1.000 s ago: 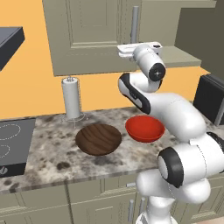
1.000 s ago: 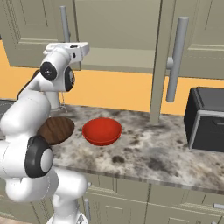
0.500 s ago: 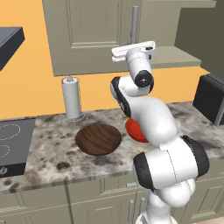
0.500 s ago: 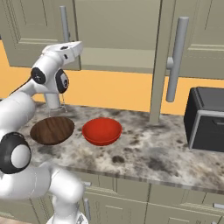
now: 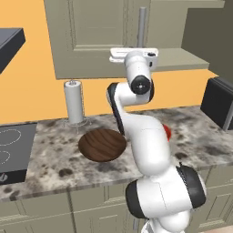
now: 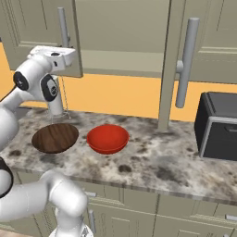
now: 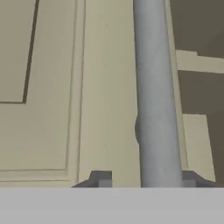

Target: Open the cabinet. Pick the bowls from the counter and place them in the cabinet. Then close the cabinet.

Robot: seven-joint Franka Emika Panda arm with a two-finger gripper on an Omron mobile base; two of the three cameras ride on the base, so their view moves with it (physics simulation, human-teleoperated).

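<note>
Bright even render — soft shadows, slightly blurry

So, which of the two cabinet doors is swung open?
The right door: it stands swung outward, showing the inner shelf behind it. The left door is slightly ajar.

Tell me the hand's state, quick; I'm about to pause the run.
Hand: at the left door's handle, one finger on each side; whether it grips the bar cannot be told.

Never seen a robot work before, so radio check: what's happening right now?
Gripper straddling left door handle, grip unconfirmed. Right cabinet door open. Both bowls on counter. Nothing blocking.
</note>
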